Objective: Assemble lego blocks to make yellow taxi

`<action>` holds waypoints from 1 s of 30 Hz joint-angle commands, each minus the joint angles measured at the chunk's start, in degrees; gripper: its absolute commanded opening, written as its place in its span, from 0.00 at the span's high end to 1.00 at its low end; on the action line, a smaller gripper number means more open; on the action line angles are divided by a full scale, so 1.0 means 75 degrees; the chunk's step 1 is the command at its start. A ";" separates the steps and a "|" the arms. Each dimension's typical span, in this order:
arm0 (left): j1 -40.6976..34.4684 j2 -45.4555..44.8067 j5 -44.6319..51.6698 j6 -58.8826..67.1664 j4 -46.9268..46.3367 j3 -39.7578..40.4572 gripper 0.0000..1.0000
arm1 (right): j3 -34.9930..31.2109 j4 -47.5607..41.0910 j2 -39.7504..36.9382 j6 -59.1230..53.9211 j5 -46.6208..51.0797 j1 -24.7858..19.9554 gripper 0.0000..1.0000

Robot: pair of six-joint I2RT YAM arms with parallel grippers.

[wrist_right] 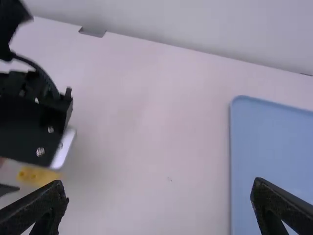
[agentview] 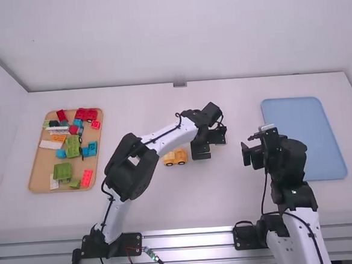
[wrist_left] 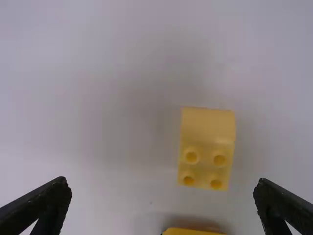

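My left gripper is above the middle of the table, just right of an orange-yellow toy car body with dark wheels. In the left wrist view the same left gripper stands open, and a pale yellow studded brick with a smooth rounded end lies on the table below. The car body's edge shows there too. My right gripper is held right of centre, facing the left one. Seen from its own wrist, the right gripper is open and holds nothing. A yellow piece lies under the left gripper.
A wooden tray of red, green, blue, white and orange blocks stands on the left of the table. A flat blue tray lies on the right, beyond the right arm. The left arm leans across toward the middle.
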 commanded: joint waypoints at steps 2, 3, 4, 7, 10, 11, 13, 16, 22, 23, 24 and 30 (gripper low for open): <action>0.0414 -0.0864 0.0427 0.0040 -0.0175 0.0032 0.01 | -0.0093 0.0201 0.0428 -0.0860 -0.0749 -0.0017 0.01; 0.0539 -0.1088 0.0703 0.0209 -0.0251 -0.0038 0.01 | -0.0093 0.0361 0.0617 -0.0976 -0.0930 0.0000 0.01; 0.0662 -0.1301 0.0899 0.0244 -0.0239 -0.0137 0.01 | -0.0093 0.0551 0.0836 -0.1043 -0.1081 0.0012 0.01; 0.1119 -0.2003 0.1243 0.0224 0.0064 -0.0697 0.01 | -0.0093 0.1309 0.1911 -0.1332 -0.1550 -0.0029 0.01; 0.1451 -0.2580 0.1234 0.0110 0.0536 -0.1390 0.01 | -0.0044 0.2040 0.3086 -0.2022 -0.2509 0.0073 0.01; 0.1530 -0.2749 0.1237 0.0110 0.0676 -0.1620 0.01 | 0.0009 0.2189 0.3436 -0.2221 -0.2693 0.0163 0.01; 0.1714 -0.3166 0.1318 0.0110 0.1113 -0.2244 0.01 | 0.0256 0.2308 0.4275 -0.2608 -0.2710 0.0469 0.01; 0.1941 -0.3676 0.1598 0.0168 0.1571 -0.2993 0.01 | 0.0726 0.2189 0.5292 -0.3197 -0.2702 0.0863 0.01; 0.2349 -0.4326 0.1170 0.0159 0.2876 -0.4246 0.01 | 0.1740 0.1982 0.6971 -0.4062 -0.2804 0.1588 0.01; 0.2378 -0.4349 0.0604 -0.0321 0.3182 -0.4476 0.01 | 0.1929 0.2020 0.7262 -0.4100 -0.2777 0.1682 0.01; 0.2378 -0.4352 0.0546 -0.0412 0.3223 -0.4500 0.01 | 0.1950 0.2017 0.7291 -0.4124 -0.2777 0.1693 0.01; 0.2387 -0.4358 0.1254 -0.0179 0.3279 -0.4978 0.01 | 0.2489 0.1405 0.7964 -0.5289 -0.3235 0.1897 0.01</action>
